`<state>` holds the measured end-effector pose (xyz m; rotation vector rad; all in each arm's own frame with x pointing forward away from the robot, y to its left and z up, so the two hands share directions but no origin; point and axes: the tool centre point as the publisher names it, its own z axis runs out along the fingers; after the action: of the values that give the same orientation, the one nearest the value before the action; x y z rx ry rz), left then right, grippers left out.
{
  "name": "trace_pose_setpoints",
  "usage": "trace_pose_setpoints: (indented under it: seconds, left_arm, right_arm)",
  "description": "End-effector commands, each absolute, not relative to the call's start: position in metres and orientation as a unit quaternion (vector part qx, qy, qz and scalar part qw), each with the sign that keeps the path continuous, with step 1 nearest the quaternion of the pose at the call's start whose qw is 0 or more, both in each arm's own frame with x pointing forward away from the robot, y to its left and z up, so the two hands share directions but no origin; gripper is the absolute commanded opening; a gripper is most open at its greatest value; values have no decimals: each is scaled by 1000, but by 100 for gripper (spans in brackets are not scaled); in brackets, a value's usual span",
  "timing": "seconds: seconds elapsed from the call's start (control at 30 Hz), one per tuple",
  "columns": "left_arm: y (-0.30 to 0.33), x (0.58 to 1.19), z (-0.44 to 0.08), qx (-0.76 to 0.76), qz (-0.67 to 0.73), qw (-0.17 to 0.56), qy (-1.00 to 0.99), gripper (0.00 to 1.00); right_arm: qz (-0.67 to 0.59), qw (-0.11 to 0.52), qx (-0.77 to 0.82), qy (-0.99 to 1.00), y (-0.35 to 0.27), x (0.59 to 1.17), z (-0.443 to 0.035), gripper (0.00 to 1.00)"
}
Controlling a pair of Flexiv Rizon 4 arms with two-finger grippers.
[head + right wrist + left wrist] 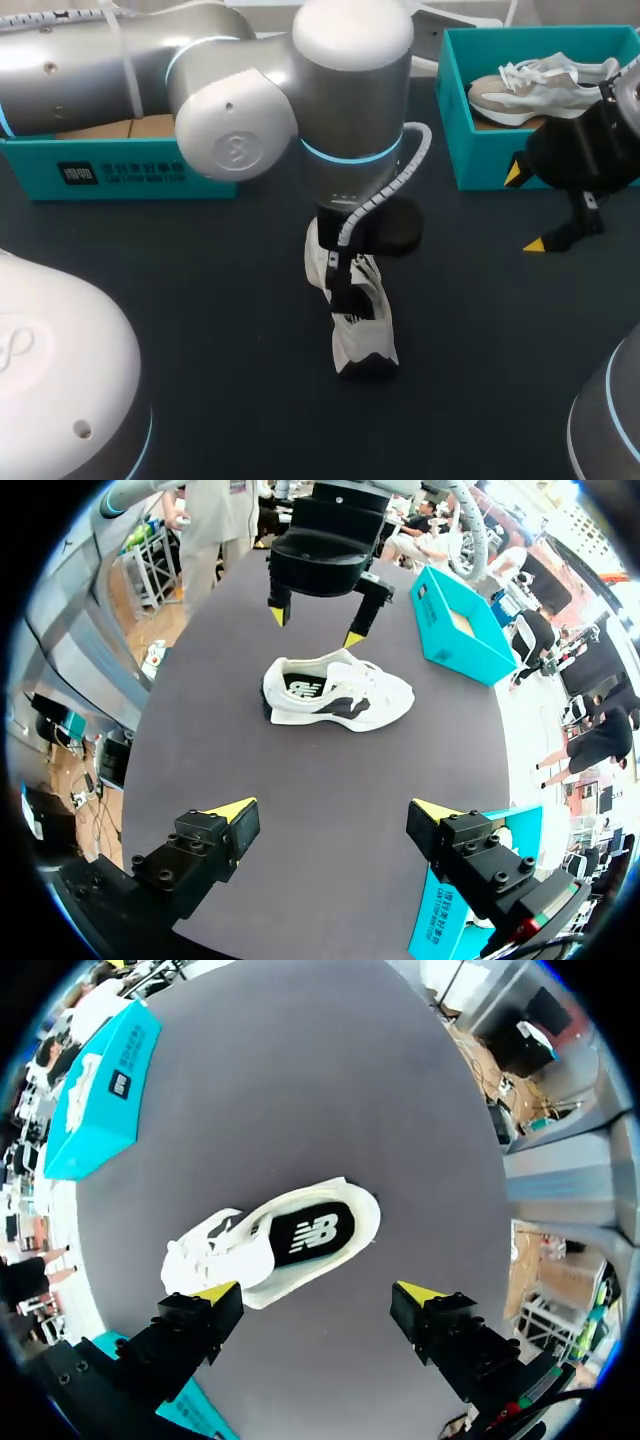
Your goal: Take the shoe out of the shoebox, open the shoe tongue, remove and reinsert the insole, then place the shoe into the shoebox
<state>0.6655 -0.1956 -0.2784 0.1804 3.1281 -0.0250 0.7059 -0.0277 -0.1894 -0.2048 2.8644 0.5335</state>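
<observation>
1. Working the middle steps, as we judge it: the shoe is out and lies on its sole on the table, near the middle, toe pointing toward the other box.
2. Our left gripper hangs over the shoe with its fingers spread wide and nothing held. The shoe sits ahead of the tips, not between them, and we see no contact.
3. Our right gripper is also spread wide and holds nothing. It is well apart from the shoe, close to the shoebox.
4. The insole shows through the shoe's mouth, lying flat at the heel end. We cannot tell whether the tongue is folded back far enough.
5. Next move, in our view: bring the left tips down into the mouth and pinch the insole's heel edge. The right gripper may need to steady the toe so the shoe does not slide.
6. Room: bare table lies all round the shoe. The shoebox stands well apart from it and already holds a second shoe, which leaves a tight slot for the return.
</observation>
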Motion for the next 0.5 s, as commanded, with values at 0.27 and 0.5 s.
trace_pose_setpoints:
  seconds: [0.27, 0.5]
  left_arm:
    - [-214, 638, -302, -88, -38, -13, 995, 100]
    - [-220, 624, -313, -74, -32, -5, 997, 100]
  right_arm:
    - [180, 109, -70, 975, -26, 708, -190, 100]
    - [180, 109, -70, 975, -26, 708, -190, 100]
